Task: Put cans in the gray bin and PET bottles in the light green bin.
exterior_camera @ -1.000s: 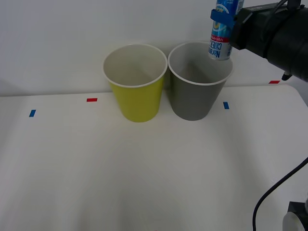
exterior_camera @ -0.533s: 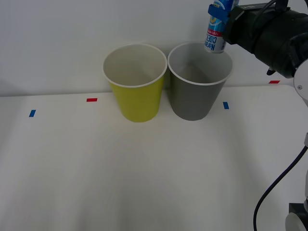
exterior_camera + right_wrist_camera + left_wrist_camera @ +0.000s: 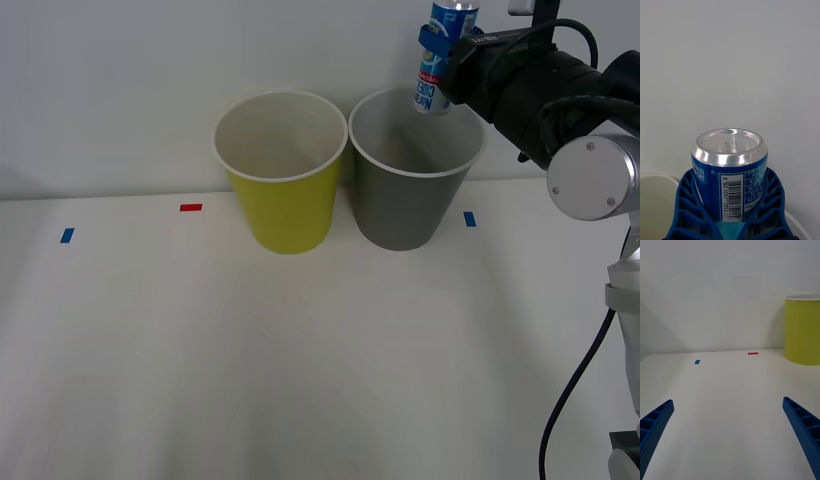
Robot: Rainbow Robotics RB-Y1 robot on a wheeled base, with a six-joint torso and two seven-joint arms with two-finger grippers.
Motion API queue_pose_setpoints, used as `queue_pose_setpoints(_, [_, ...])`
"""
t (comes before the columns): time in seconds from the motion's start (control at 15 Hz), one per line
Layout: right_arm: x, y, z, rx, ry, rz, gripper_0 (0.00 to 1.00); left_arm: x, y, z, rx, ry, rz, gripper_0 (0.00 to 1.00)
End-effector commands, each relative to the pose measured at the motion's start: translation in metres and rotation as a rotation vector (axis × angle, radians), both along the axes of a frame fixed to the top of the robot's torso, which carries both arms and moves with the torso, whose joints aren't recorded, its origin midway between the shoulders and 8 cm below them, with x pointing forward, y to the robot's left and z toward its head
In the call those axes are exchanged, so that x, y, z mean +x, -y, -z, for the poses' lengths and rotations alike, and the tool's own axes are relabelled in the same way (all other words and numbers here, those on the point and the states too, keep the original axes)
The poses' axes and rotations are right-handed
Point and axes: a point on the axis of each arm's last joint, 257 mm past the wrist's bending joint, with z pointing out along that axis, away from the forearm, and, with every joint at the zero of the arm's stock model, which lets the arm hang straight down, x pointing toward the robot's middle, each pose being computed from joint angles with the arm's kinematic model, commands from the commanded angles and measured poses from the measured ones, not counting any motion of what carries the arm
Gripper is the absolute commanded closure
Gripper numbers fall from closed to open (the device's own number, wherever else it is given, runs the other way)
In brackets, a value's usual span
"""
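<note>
One can (image 3: pixel 436 62) pinched upside down in right gripper (image 3: pixel 440 45), upper right of frame, above gray bin (image 3: pixel 412 170) rim, left gripper (image 3: pixel 730 435) jaws spread wide over table (image 3: pixel 730 390).

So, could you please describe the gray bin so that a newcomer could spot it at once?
On the white table, two tapered round bins stand side by side near the wall. The gray bin is the right one, beneath the can held by the right gripper; its neighbour is yellow-green.

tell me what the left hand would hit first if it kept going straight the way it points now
Probably nothing soon: the open left hand points across bare table toward the back wall. The light green bin stands off to one side of that line, though depth is hard to judge.
</note>
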Motion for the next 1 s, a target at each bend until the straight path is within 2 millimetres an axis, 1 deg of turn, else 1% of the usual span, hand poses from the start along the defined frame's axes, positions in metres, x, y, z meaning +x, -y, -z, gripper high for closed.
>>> queue_pose_setpoints(0.07, [0.005,0.001,0.004,-0.015,0.014,0.011,1.0,0.0,0.0,0.0,0.0,0.0,0.0,0.0])
queue_pose_setpoints(0.4, [0.003,-0.006,-0.007,-0.01,0.076,0.003,1.0,0.0,0.0,0.0,0.0,0.0,0.0,0.0])
queue_pose_setpoints(0.6, [0.0,-0.007,-0.017,0.012,0.108,-0.011,1.0,0.0,0.0,0.0,0.0,0.0,0.0,0.0])
queue_pose_setpoints(0.87, [-0.001,-0.003,-0.019,-0.01,0.122,-0.002,1.0,0.0,0.0,0.0,0.0,0.0,0.0,0.0])
queue_pose_setpoints(0.93, [0.0,-0.002,-0.018,-0.011,0.121,-0.001,0.91,0.0,0.0,0.0,0.0,0.0,0.0,0.0])
queue_pose_setpoints(1.0, [0.0,-0.001,-0.018,-0.014,0.12,0.001,0.46,0.0,0.0,0.0,0.0,0.0,0.0,0.0])
